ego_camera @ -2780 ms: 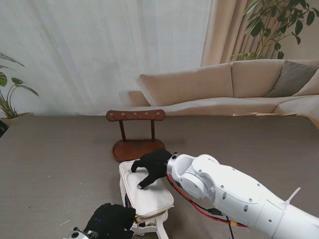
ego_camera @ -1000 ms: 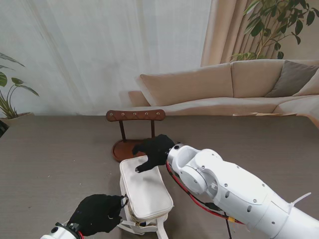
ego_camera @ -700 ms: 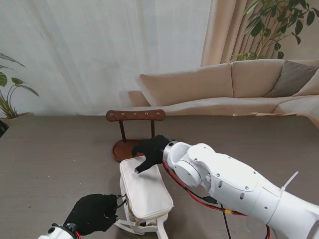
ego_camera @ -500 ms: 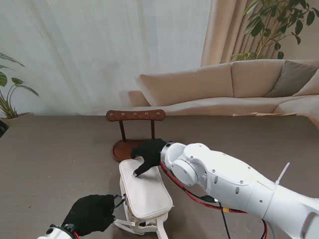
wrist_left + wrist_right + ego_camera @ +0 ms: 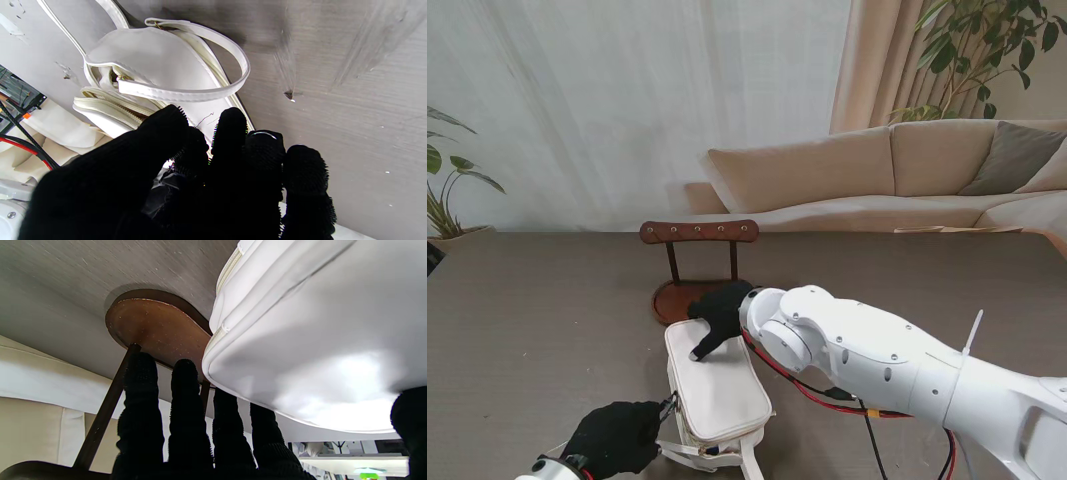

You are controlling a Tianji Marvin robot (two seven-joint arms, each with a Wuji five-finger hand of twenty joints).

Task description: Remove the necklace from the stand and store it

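White bag [image 5: 717, 388], unbranded: left hand [image 5: 615, 438] pinches its zipper pull; right hand [image 5: 719, 312] rests spread on top.

White bag [image 5: 716, 385], right hand [image 5: 720, 314] atop, wooden stand [image 5: 699, 268] behind

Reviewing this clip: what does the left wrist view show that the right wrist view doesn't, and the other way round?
Only the left wrist view shows the bag's looped strap and the left hand at that end. Only the right wrist view shows the wooden stand's base and one post, with the right hand pressed on the bag's far end. Both show the white bag and the grey table. Neither shows a necklace.
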